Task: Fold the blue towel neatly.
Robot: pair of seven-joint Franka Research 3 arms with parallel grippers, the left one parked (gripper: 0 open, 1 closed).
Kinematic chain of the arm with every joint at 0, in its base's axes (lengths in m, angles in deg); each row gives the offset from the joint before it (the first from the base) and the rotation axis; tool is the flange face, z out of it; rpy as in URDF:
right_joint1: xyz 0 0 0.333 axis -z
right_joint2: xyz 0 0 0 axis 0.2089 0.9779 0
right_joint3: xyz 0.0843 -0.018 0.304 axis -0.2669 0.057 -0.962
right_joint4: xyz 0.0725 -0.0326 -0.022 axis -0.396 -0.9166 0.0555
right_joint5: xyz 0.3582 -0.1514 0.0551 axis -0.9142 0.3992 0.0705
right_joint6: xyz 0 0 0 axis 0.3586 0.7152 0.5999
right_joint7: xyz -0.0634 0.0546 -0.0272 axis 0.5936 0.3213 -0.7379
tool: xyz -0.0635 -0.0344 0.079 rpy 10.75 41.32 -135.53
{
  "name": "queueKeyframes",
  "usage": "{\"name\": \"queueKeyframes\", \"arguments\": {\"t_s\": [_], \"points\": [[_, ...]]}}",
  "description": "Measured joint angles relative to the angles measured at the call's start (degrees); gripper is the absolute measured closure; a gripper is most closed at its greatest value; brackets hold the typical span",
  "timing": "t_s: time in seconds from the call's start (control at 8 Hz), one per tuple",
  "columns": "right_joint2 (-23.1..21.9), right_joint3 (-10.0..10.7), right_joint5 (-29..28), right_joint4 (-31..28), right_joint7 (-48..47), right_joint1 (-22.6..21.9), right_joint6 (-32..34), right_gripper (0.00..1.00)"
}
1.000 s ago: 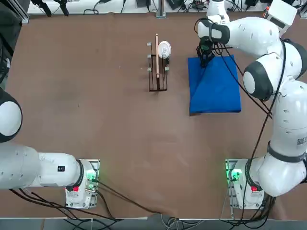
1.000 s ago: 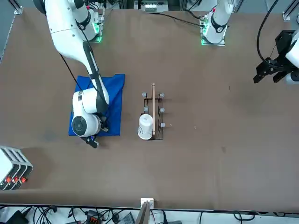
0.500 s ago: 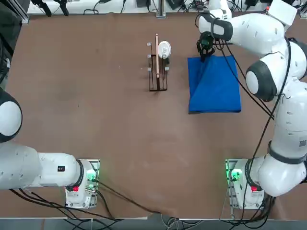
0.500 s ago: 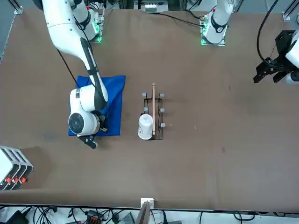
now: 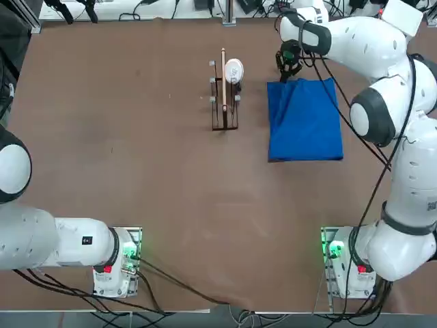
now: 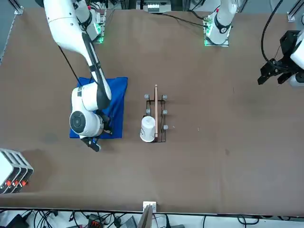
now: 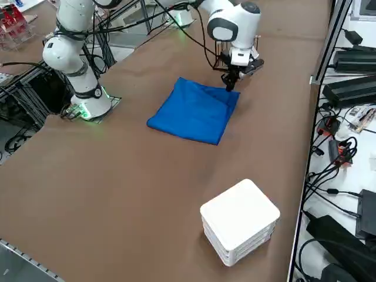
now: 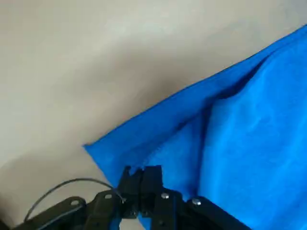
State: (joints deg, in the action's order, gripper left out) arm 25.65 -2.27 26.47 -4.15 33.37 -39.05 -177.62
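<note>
The blue towel (image 5: 304, 121) lies folded flat on the brown table, right of centre in the top view, also seen in the front view (image 6: 117, 105) and the right side view (image 7: 194, 111). My right gripper (image 5: 285, 74) stands over the towel's far corner, on the rack's side, its fingers pointing down. In the wrist view its black fingertips (image 8: 142, 175) are pressed together on the upper layer of the towel (image 8: 240, 134) at that corner. The side view shows the gripper (image 7: 230, 86) with the cloth slightly raised at it.
A small dark wire rack (image 5: 224, 102) with a white cup (image 5: 233, 70) stands just left of the towel. A stack of white boxes (image 7: 241, 222) sits beyond the towel at the table's far side. The table's far edge (image 5: 205, 19) is close behind my gripper.
My right gripper has moved toward the table's far edge with the towel's upper layer, drawing its corner out to the far corner. The diagonal fold has flattened.
</note>
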Motion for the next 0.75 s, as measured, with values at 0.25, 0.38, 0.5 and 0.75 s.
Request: {"name": "queueKeyframes", "arguments": {"t_s": [0.25,0.38,0.5,0.75], "points": [[0.48,-0.24,0.00,1.55,-0.96,-1.66,-0.86,0.98],[1.07,-0.27,0.00,2.34,-1.11,-2.35,-1.59,0.98],[1.72,-0.29,0.00,2.76,-1.11,-2.94,-3.39,0.98],[2.91,-0.31,0.00,3.23,-1.15,-4.10,-7.58,0.98]]}}
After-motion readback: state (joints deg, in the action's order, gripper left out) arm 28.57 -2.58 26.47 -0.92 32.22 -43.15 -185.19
